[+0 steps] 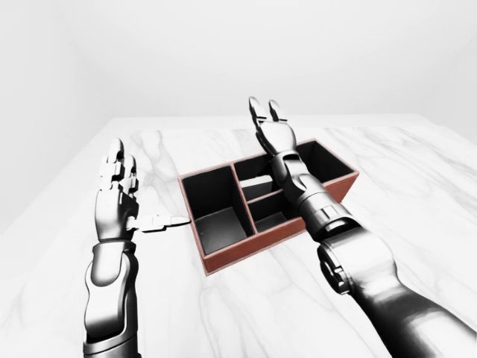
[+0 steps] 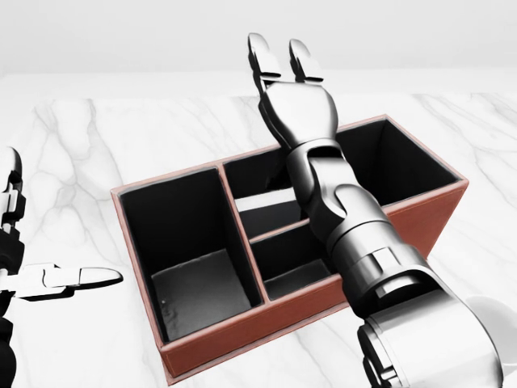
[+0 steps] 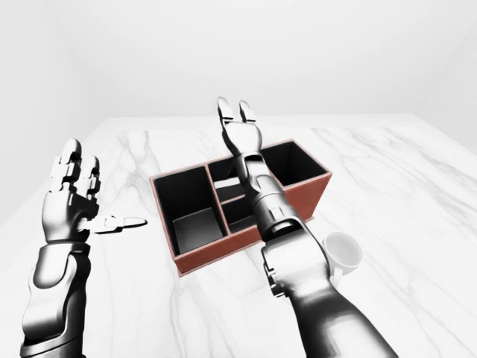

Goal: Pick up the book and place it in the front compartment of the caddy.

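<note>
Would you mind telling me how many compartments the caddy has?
4: a large one at the head view's left, two small middle ones, upper and lower, and one at right, partly behind the right arm.

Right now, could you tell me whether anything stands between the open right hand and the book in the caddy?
Nothing visible does. The right hand hangs open above the caddy; the book lies in a middle compartment, partly hidden behind the robot's own forearm.
</note>
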Robot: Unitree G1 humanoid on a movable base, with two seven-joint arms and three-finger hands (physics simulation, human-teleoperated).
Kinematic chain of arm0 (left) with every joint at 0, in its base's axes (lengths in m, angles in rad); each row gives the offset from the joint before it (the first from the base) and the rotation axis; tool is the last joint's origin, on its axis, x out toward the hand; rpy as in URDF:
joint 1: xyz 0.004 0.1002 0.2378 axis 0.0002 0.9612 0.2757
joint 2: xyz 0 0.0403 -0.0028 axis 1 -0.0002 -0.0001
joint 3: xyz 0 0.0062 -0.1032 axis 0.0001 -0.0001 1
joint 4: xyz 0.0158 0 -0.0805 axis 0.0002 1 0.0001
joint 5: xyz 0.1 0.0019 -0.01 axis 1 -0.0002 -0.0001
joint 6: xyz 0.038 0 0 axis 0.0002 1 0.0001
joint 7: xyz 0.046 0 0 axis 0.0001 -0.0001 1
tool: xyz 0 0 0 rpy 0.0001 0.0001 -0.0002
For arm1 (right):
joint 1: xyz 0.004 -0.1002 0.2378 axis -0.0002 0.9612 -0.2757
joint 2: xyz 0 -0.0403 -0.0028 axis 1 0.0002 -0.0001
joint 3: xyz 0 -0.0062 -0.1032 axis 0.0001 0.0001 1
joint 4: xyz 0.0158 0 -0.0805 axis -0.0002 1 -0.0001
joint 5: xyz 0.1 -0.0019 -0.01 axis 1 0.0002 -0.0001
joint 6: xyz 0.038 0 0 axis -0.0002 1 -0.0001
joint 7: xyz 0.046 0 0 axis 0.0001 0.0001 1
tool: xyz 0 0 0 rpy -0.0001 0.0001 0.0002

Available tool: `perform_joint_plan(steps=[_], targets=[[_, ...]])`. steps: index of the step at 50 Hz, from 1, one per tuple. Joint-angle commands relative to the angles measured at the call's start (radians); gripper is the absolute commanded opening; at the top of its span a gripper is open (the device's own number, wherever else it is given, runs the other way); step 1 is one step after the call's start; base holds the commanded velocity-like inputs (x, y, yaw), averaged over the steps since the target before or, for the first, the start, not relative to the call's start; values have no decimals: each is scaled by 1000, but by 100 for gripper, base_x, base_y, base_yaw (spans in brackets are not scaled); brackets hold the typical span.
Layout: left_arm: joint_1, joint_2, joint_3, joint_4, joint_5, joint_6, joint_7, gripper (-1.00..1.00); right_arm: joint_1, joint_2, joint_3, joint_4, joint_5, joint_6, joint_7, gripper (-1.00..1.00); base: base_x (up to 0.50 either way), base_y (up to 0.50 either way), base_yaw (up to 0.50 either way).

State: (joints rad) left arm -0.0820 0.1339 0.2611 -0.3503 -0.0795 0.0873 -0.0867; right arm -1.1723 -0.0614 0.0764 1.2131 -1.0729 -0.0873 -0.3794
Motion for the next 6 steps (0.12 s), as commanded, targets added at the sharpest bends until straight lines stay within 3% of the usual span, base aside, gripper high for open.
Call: perform_joint_plan(steps=[1,6], targets=[[-1,1,2,-4,-4,0,1,100,67,-23,-38,-167,155,0,85,100,0,0,0],[0,0,0,-2,-4,0,2,100,143,-30,-48,-359,236,0,176,100,0,0,0]])
